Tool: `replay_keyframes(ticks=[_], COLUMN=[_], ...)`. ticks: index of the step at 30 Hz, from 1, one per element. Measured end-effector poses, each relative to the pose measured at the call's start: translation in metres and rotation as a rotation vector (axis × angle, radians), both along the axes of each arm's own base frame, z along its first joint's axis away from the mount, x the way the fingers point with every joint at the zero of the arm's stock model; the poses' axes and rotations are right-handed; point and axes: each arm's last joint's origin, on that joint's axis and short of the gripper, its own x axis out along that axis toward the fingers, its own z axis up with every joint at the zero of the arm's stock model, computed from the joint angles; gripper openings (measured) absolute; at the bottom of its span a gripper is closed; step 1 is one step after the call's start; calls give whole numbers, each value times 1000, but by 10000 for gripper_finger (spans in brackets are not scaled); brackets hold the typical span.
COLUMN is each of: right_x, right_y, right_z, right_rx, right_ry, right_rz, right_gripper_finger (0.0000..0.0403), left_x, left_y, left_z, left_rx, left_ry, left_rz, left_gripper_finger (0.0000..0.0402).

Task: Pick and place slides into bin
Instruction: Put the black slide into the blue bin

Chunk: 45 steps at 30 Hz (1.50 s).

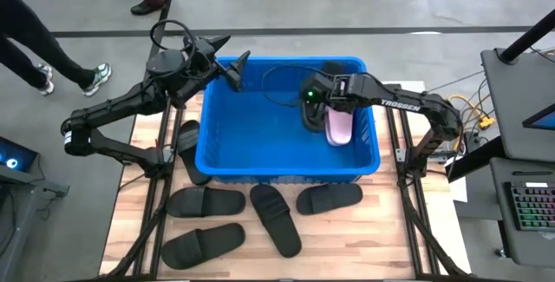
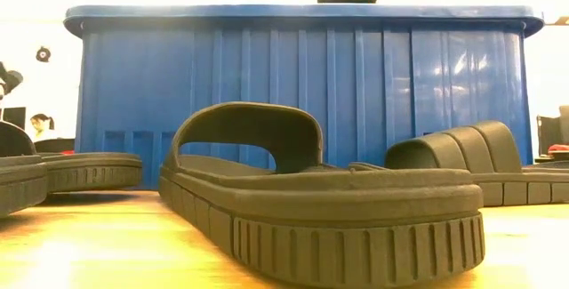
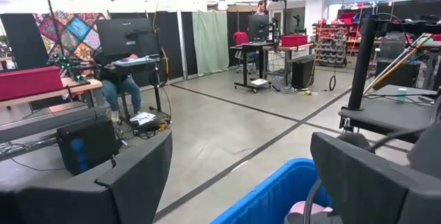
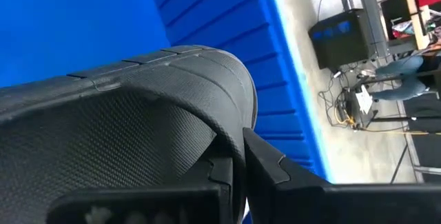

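The blue bin [image 1: 201,147] stands mid-table. My right gripper [image 1: 312,101] reaches in over it from the right, shut on a black slide [image 4: 138,120] that shows dark below the fingers [image 1: 310,119]. A pale pink slide [image 1: 339,127] lies in the bin beside it. Several black slides [image 1: 206,202] [image 1: 276,219] lie flat on their soles on the table: in front of the bin,, [image 1: 329,198], [image 1: 204,243], and at its left wall [image 1: 186,146]. My left gripper [image 1: 232,68] hangs open over the bin's far left corner, with nothing between its fingers. My right gripper pinches the black slide by the edge of its wide strap [image 4: 231,131] between its two fingers [image 4: 272,165]. The fingers slant down into the bin from the table's right side. The slide hangs inside the bin's walls; whether it touches the floor cannot be told.
The bin's rim [image 2: 302,11] stands well above the slides in the low view, where the nearest black slide [image 2: 320,209] fills the foreground. Metal frame rails [image 1: 156,204] run along both table sides. People stand on the floor beyond the far left corner [image 1: 35,56].
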Motion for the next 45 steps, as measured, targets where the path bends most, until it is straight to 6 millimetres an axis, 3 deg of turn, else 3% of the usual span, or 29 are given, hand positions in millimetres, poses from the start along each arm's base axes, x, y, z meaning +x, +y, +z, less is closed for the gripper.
replay_keyframes(ticks=[11, 21, 45], right_x=[8, 15, 39], right_y=[1, -4, -32], right_z=[-41, -67, -125], right_rx=[-36, -100, -110], right_ry=[66, 137, 305], right_rz=[65, 96, 95], right_gripper_finger=[9, 9, 9], left_x=[2, 5, 5], left_y=[1, 1, 2], left_z=[-1, -3, -6], left_rx=[-2, -8, -12], left_ry=[5, 12, 23], left_rz=[0, -2, -2], left_gripper_finger=[329, 329, 329])
